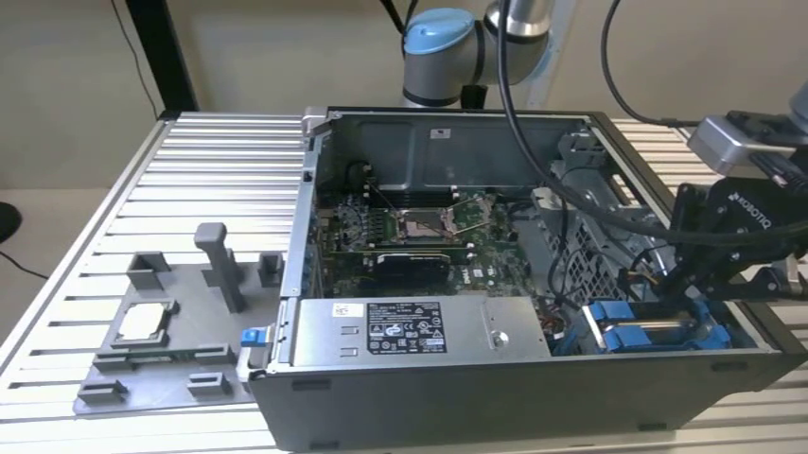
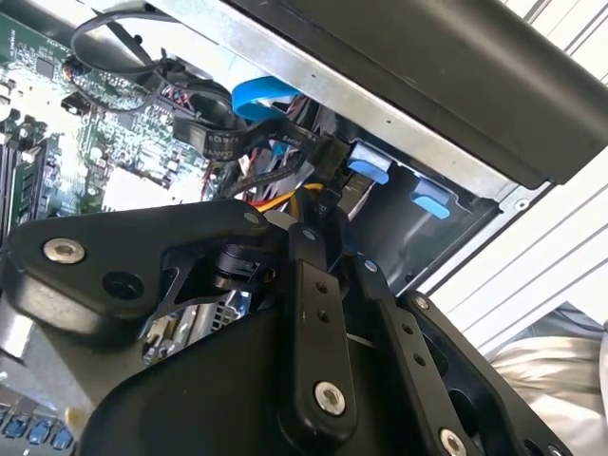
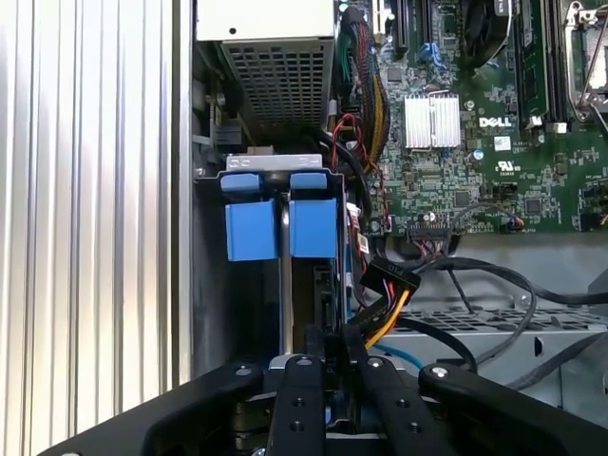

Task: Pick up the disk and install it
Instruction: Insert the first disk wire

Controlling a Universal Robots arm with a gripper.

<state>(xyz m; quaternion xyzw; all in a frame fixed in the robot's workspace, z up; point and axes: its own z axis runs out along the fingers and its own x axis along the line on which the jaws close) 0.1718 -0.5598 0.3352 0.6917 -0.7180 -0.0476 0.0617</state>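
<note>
Claw hemmed in drive bay: cable bundle one flank, case wall other.

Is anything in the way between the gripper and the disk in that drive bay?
Nothing visible lies between them. In the first wrist view the gripper sits right at the disk. A cable bundle runs close beside the gripper, not across the disk.

Arm: silver-grey tube sections, light-blue joint cap, black cables draped down past it. Grey camera block on the wrist. Gripper is matte black with white lettering; in both wrist views, flat black linkage bars with silver screw heads and rivets. Finger pads look black, hard to confirm.
</note>
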